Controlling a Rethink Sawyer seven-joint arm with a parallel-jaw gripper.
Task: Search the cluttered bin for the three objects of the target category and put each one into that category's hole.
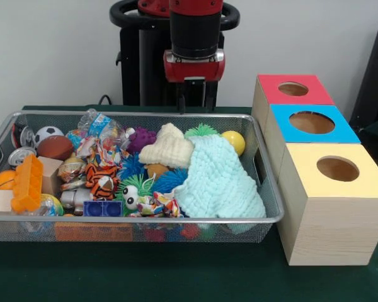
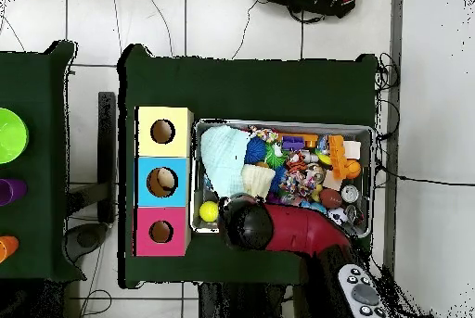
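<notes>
The wire mesh bin (image 1: 145, 219) is packed with toys and cloth; it also shows in the overhead view (image 2: 371, 184). One clear wrinkled bottle with a blue label (image 1: 96, 124) lies at the bin's far left, half buried. Other bottles I cannot pick out among the clutter. The blue-topped box's hole (image 1: 311, 122) is the middle of three boxes right of the bin, also seen in the overhead view (image 2: 161, 182). My gripper (image 1: 196, 95) hangs above the bin's far rim, near the middle, holding nothing I can see. In the overhead view the arm's head (image 2: 249, 224) hides it.
A red-topped box (image 1: 294, 89) and a yellow-topped box (image 1: 337, 168) flank the blue one. A light blue knitted cloth (image 1: 217, 179) and a cream one (image 1: 169, 150) cover the bin's right half. A metal can (image 1: 20, 155), an orange block (image 1: 27, 182) and a football (image 1: 55, 147) lie at the left.
</notes>
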